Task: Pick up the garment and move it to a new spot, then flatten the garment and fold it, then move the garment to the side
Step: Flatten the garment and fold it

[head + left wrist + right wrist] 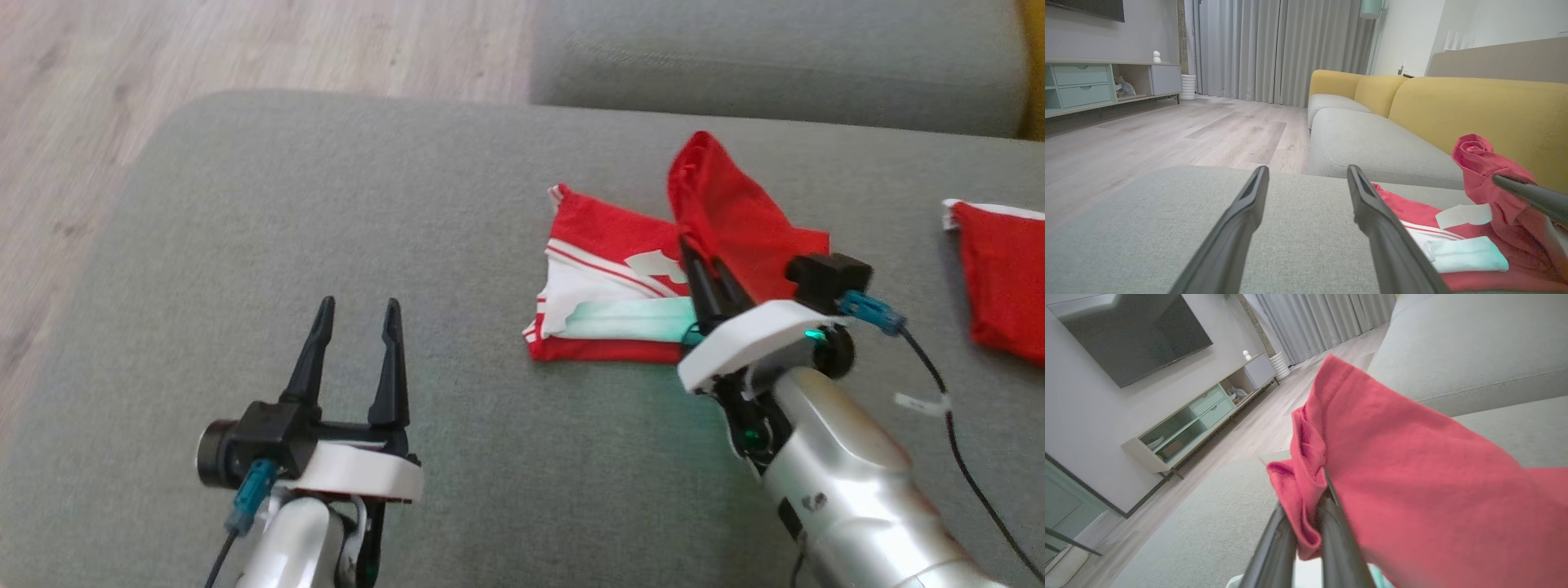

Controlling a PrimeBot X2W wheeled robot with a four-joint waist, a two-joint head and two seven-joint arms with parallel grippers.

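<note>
Red-and-white fabric garment [608, 245]: you have it lying right of centre on the seat, mostly flat, with one red flap standing up above the rest.
Right gripper [700, 251]: your two dark fingers are pressed together on the gathered edge of that red flap. The cloth bunches between them, and in the right wrist view it drapes off to the right.
Left gripper [360, 304]: fingers spread wide with nothing between them, over bare upholstery well to the left of the garment.
Surface: a broad grey woven upholstered seat [326, 188]. A second grey cushion [775, 57] sits beyond it. A separate red cloth with a white edge [1004, 278] lies at the seat's right side, apart from the garment.
Room: you can see a pale wood-plank floor [204, 49], a mustard-yellow sofa back [1474, 110], grey floor-length curtains [1274, 49], a dark wall-mounted screen [1135, 335] and a low cabinet with pale green drawers [1200, 416].
Look of the garment: a red body and a white panel crossed by thin red stripes. A white label sits near the middle, and a pale mint-tinted strip runs along the near edge beside your right fingers.
</note>
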